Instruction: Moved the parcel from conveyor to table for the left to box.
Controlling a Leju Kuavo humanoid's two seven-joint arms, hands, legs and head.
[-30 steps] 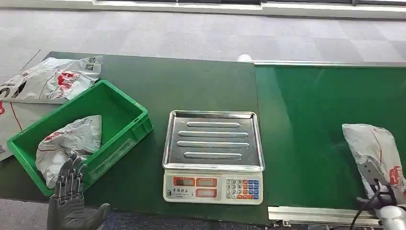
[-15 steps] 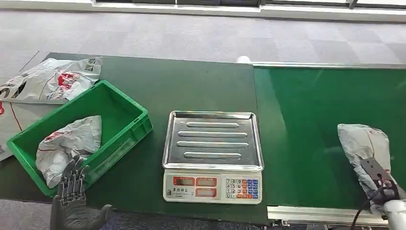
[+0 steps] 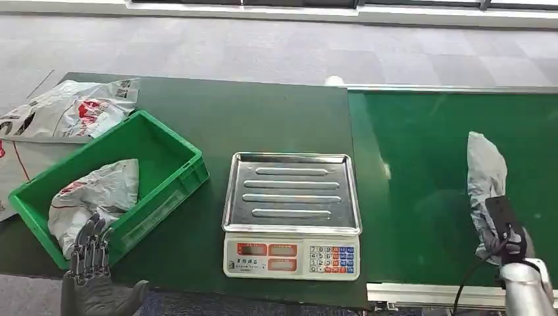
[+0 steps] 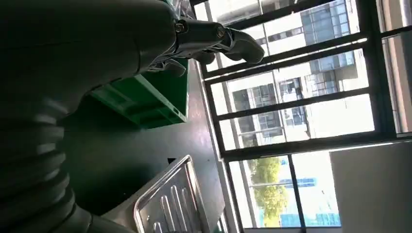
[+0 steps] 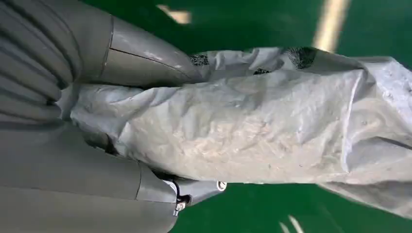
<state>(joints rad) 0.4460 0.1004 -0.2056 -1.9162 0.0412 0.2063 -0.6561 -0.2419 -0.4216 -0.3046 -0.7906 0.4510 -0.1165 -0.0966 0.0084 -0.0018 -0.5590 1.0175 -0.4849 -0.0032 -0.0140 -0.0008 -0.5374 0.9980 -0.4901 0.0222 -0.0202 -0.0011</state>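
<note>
right hand holds the parcel over the belt

the right hand (image 3: 505, 232) grips a grey parcel (image 3: 485, 172) at its near end, thumb on one face and fingers on the other, as the right wrist view shows (image 5: 121, 63). the parcel (image 5: 272, 121) is turned on edge, long and narrow in the head view, stretching away from the hand over the green belt (image 3: 421, 145). whether its far end touches the belt cannot be told. it is well apart from the scale (image 3: 292, 214), which sits on the dark green table (image 3: 263, 118) just left of the belt edge, its steel tray bare and its keypad facing the robot.

the left hand (image 3: 92, 276) hovers at the near edge of the table, fingers apart and straight, holding nothing. its fingertips sit just in front of the near corner of the green box (image 3: 164, 164). the left wrist view shows the same fingers (image 4: 218, 36) spread in the air, with the box (image 4: 145, 97) beyond them and the corner of the scale tray (image 4: 170, 199) beside it.

inside the box lies a crumpled grey bag (image 3: 99, 197) with red print, against the near wall. another bag (image 3: 72, 108) lies flat on the table behind the box, at the far left corner. a small white object (image 3: 335, 80) rests at the far edge where table and belt meet.
</note>
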